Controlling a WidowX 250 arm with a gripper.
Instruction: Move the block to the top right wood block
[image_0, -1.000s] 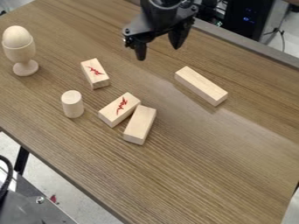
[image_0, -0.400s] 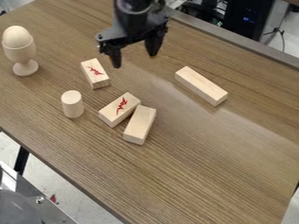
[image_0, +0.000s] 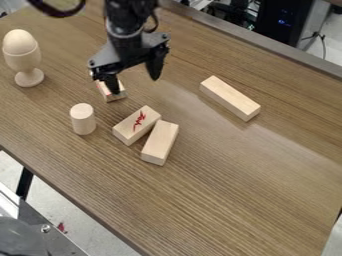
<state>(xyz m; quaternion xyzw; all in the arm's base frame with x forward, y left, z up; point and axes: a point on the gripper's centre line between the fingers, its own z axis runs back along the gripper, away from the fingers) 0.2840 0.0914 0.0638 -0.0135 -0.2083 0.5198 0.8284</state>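
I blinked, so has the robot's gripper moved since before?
Yes. The gripper moved left and down in the picture, away from the top right block.

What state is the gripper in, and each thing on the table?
Gripper: open, empty
Upper-left block: lying flat, partly hidden
Middle marked block: flat, red mark up
Plain block beside it: flat
Long right block: flat
Cylinder: standing on end
Egg cup: upright, holding egg

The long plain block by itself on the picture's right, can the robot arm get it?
Probably yes: the gripper hangs open to its left, and no other block stands between it and the long block.
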